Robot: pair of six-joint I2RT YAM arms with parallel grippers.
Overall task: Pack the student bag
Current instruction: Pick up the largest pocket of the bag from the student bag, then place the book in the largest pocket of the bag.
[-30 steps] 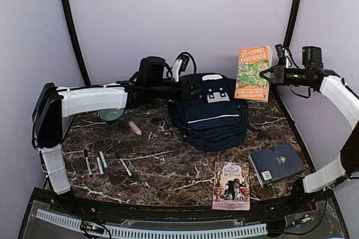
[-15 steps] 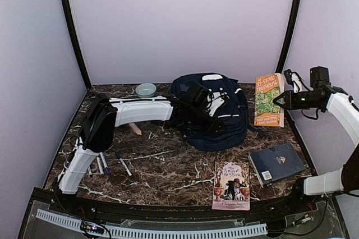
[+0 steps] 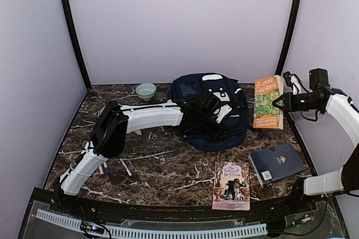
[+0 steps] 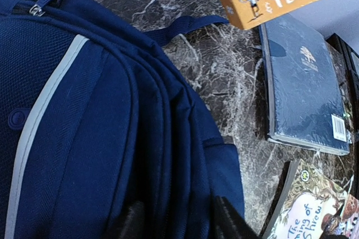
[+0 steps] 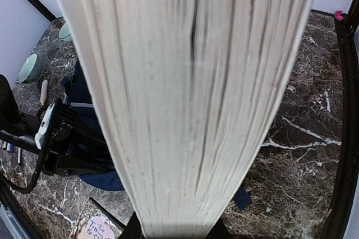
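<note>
The navy student bag (image 3: 210, 110) lies at the back middle of the table. My left gripper (image 3: 223, 129) reaches across it to its front right side. In the left wrist view the bag (image 4: 95, 127) fills the left of the frame, and the left gripper (image 4: 176, 222) is open with its fingers astride folds of the fabric. My right gripper (image 3: 282, 102) is shut on an orange paperback (image 3: 267, 102) and holds it upright just right of the bag. In the right wrist view the book's page edge (image 5: 185, 99) fills the frame, with the bag (image 5: 104, 180) below left.
A dark blue hardcover book (image 3: 276, 163) and a pink paperback (image 3: 231, 185) lie at the front right. A pale green bowl (image 3: 146, 90) stands at the back left. Pens (image 3: 124, 166) lie front left, partly hidden by my left arm.
My left arm swung from the back left across the bag to its front right side. My right gripper carried the orange book right and a little lower.
</note>
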